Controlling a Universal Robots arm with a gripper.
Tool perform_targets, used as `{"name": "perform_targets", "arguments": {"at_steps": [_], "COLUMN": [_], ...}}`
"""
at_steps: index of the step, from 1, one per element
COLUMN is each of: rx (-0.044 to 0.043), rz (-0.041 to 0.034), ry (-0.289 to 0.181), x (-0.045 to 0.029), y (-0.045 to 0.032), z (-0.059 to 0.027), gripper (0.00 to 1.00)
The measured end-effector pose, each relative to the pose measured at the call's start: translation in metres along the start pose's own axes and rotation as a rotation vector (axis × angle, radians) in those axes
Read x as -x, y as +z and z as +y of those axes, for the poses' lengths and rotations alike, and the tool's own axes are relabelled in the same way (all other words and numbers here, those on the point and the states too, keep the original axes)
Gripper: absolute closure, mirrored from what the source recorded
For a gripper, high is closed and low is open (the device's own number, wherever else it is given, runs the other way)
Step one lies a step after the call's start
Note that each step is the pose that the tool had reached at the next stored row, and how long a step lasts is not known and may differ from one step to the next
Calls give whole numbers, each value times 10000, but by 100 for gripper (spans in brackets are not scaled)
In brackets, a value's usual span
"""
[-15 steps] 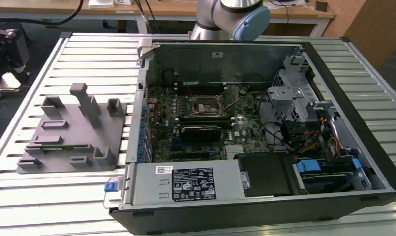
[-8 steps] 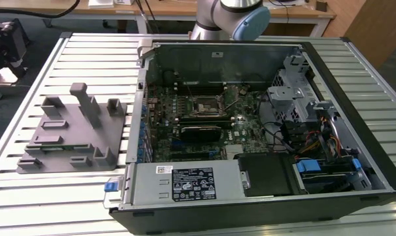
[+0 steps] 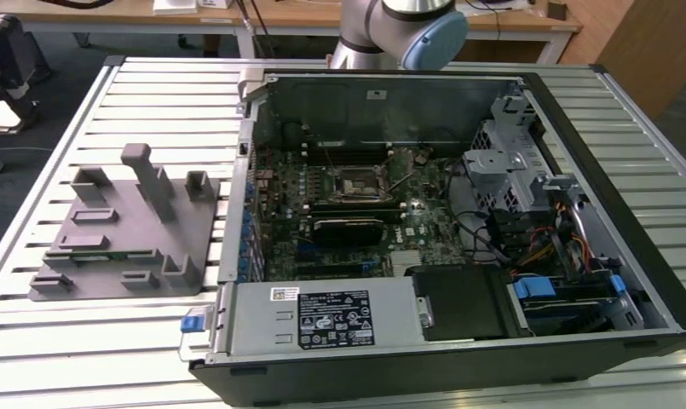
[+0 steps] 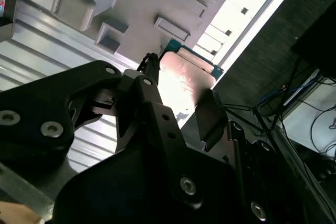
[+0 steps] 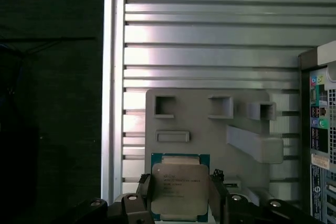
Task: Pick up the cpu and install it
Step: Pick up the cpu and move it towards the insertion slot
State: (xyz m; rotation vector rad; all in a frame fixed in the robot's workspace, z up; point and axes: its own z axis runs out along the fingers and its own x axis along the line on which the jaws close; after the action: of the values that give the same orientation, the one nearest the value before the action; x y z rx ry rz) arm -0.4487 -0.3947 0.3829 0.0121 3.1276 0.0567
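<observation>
Your gripper (image 5: 181, 199) is clamped on the cpu (image 5: 180, 188) by two opposite edges (metal top facing the camera), held above the grey fixture (image 5: 197, 127), with the computer case (image 5: 320, 129) just beside it.

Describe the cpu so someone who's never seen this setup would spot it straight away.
In the first wrist view, find the slatted metal table and the grey fixture lying on it. Nearer the camera, the gripper holds the cpu between two black fingers. It is a thin square with a pale silver top and green edge, unlike the fixture's plain grey blocks.
</observation>
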Motion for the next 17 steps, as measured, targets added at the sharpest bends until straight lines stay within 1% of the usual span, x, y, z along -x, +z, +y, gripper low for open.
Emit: {"name": "perform_targets", "arguments": {"at_steps": [2, 4, 5, 8, 17], "rx": [-1, -1, -1, -2, -1], "rz": [1, -3, -1, 0, -1], "ry": [1, -1, 0, 1, 0], "x": [1, 22, 53, 173, 579], "y": [-58, -66, -66, -64, -57], "z": [11, 20, 29, 43, 55], "gripper": [48, 48, 48, 48, 48]}}
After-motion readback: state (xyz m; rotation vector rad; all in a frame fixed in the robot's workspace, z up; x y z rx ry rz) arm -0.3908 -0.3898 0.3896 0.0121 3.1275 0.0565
